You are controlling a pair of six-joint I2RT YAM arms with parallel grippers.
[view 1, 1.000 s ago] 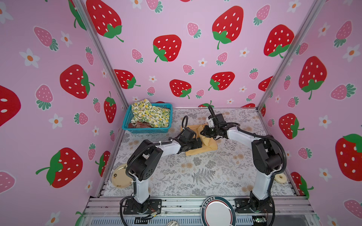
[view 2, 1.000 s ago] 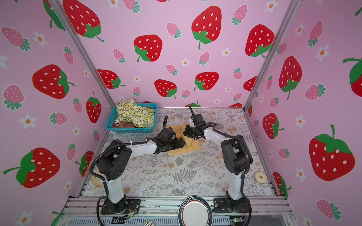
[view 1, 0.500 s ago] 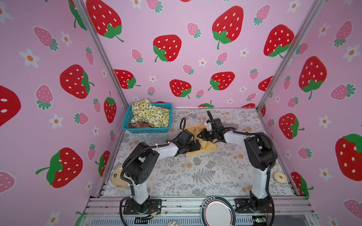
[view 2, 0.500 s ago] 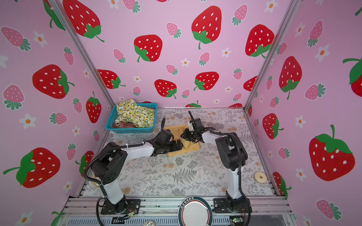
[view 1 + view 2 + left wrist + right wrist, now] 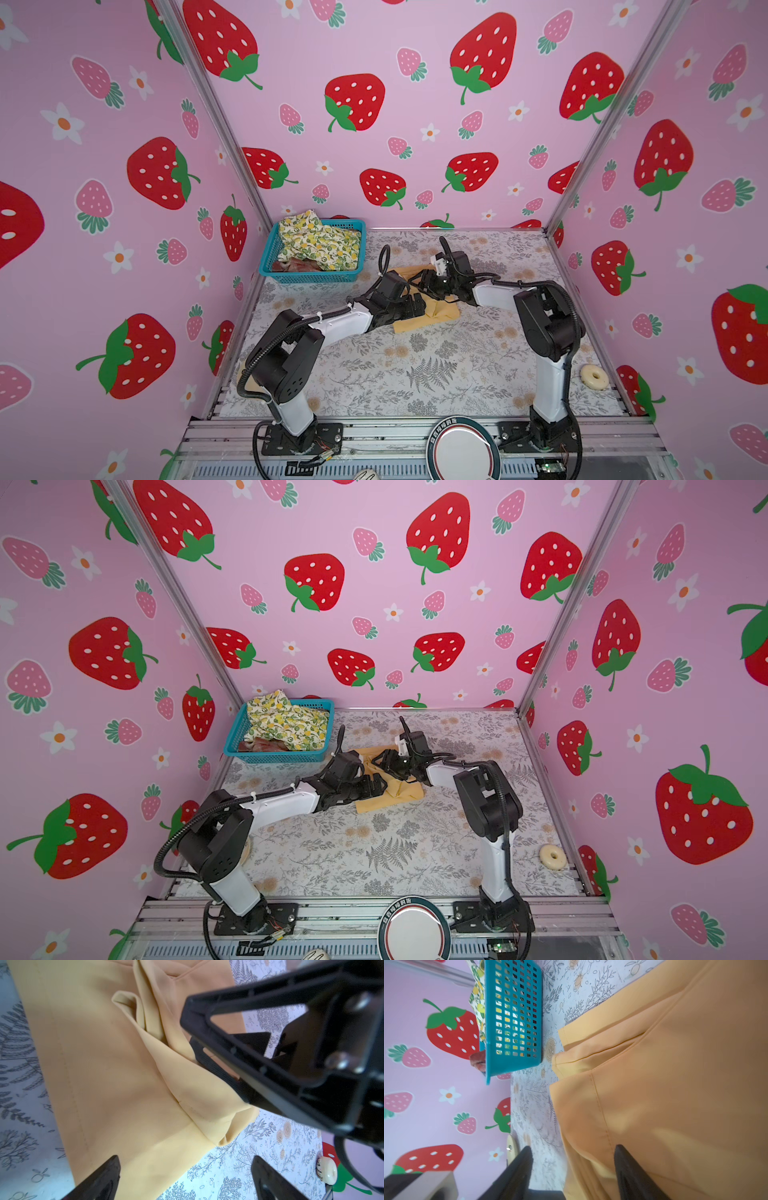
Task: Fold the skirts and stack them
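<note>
Since a second ago the right gripper [image 5: 573, 1148] has sunk slightly over the yellow skirt [image 5: 432, 321] and parted its jaws, gripping nothing. The left gripper [image 5: 186, 1159] hangs wide open and empty over that folded skirt on the table [image 5: 415, 374]. The lemon skirt [image 5: 320, 245] and plaid skirt [image 5: 297, 264] lie in the basket [image 5: 309, 277].

Floral table [image 5: 415, 365] bears mustard skirt [image 5: 441, 314], teal basket [image 5: 307, 276], cream ring [image 5: 587, 380].

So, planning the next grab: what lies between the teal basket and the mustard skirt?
Only a bare strip of floral table cover, shown in the right wrist view, separates the teal basket from the mustard skirt.
</note>
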